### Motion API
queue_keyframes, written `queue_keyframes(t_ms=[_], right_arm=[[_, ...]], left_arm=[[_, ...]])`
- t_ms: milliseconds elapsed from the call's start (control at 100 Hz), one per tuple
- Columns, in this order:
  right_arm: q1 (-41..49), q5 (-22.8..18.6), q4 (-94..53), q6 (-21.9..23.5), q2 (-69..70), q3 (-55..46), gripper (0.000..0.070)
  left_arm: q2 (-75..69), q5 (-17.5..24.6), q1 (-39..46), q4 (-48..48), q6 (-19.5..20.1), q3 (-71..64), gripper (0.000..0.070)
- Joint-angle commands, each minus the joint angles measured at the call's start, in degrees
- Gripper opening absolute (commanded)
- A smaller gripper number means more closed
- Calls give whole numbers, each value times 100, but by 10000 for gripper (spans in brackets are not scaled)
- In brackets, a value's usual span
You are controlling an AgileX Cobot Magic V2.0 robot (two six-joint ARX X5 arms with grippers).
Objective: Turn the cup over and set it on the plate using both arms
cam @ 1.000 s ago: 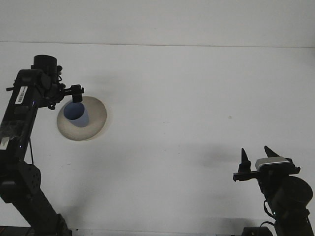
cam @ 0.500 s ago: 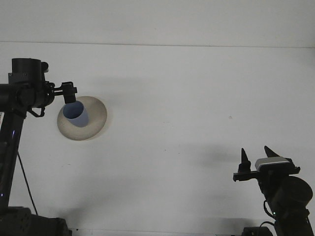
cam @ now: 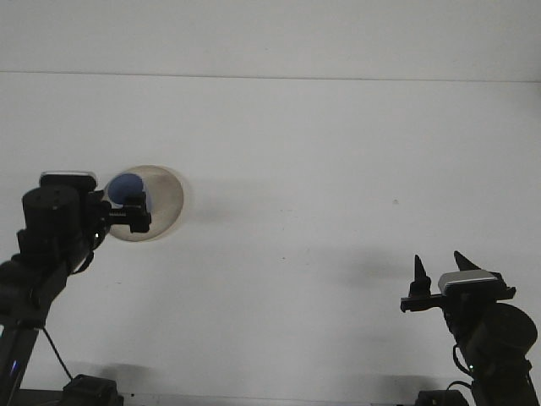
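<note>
1. Cup (cam: 128,185): blue, stands on the plate (cam: 166,196), on its left part; only its upper portion shows, the lower portion is hidden behind the left gripper (cam: 133,217)
2. Whether the cup stands mouth-up or mouth-down cannot be told from this view
3. Plate: round, beige, lies flat on the white table (cam: 321,169) in the left half of the view, about mid-depth; its lower-left rim is covered by the left gripper
4. Left gripper: black, overlaps the cup's lower portion and the plate's rim in the picture; its finger spacing is too dark and too foreshortened to read, so its state cannot be told
5. Whether the left gripper touches the cup or merely hangs in front of it cannot be told
6. Left arm (cam: 51,245): black, rises from the lower-left corner; a pale camera block sits on top of the wrist
7. Right gripper (cam: 440,272): near the lower-right corner, well apart from cup and plate; both dark pointed fingers stand upward with a clear gap between them, jaws apart, nothing held
8. Right arm (cam: 494,338): black, low at the right edge; a grey block sits on the wrist just beside the fingers
9. Table: a faint seam line runs across its far part; a small dark speck lies right of centre
</note>
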Motion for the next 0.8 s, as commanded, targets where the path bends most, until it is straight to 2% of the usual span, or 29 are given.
queue_keyframes(t_ms=[0,310,670,720,790], right_arm=[[7,-2,48,35,17,48,484],[7,-2,46,35,17,48,484],[7,-4,72,35,15,48,484],[7,-4,70,35,15,48,484],[7,-4,70,35,15,48,480]], left_arm=[[-337,20,-66,363,136,-612,544],[-2061,-149,-98,1425,280,-2706,544],[-2710,-299,-96,1497,258,-2898,536],[-2708,-299,-96,1499,256,-2898,517],[-2708,-299,-96,1497,256,-2898,415]])
